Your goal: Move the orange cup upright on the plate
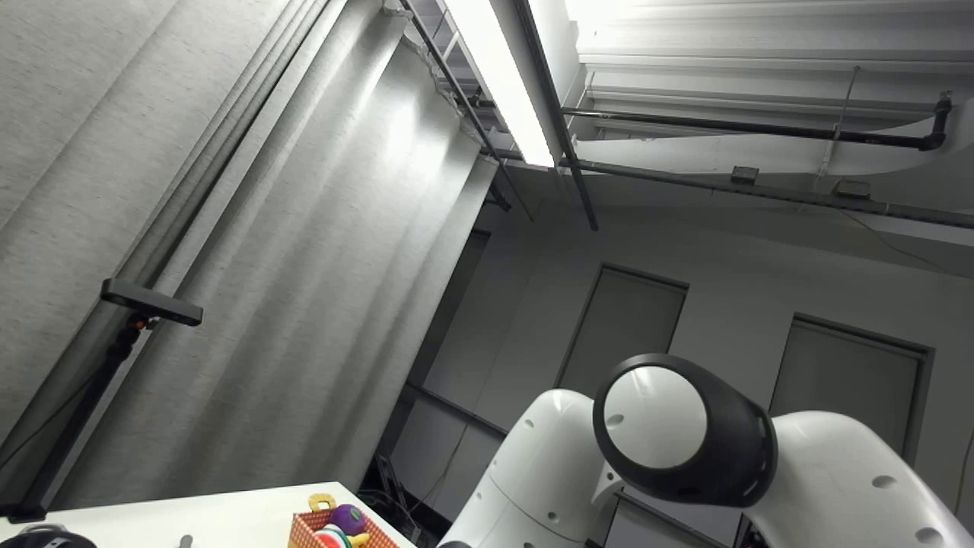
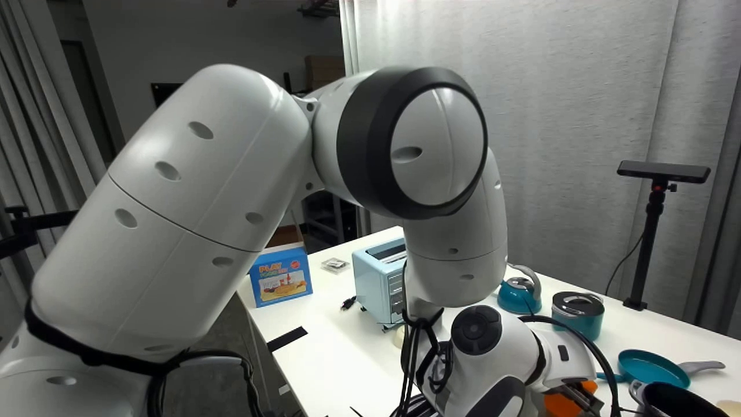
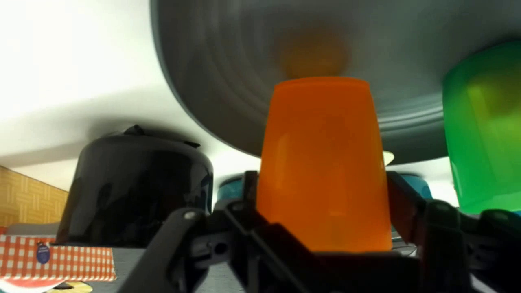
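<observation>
The orange cup [image 3: 323, 162] fills the middle of the wrist view, which stands upside down. It is upright, with its narrow base towards the large dark grey plate [image 3: 211, 81]. I cannot tell whether the base touches the plate. My gripper [image 3: 322, 189] is shut on the cup, with one dark finger against each side. In an exterior view the orange cup [image 2: 560, 406] shows partly at the bottom edge, behind the gripper [image 2: 582, 398]. The plate is hidden or out of view in both exterior views. A green cup [image 3: 484, 134] is at the plate's right side in the wrist view.
A black pot [image 3: 138, 191] stands beside the plate. A checkered basket [image 3: 61, 258] is beyond it. A blue pan [image 2: 651, 368], a teal pot [image 2: 578, 318], a kettle [image 2: 519, 296] and a toaster [image 2: 376, 284] stand on the white table [image 2: 330, 347].
</observation>
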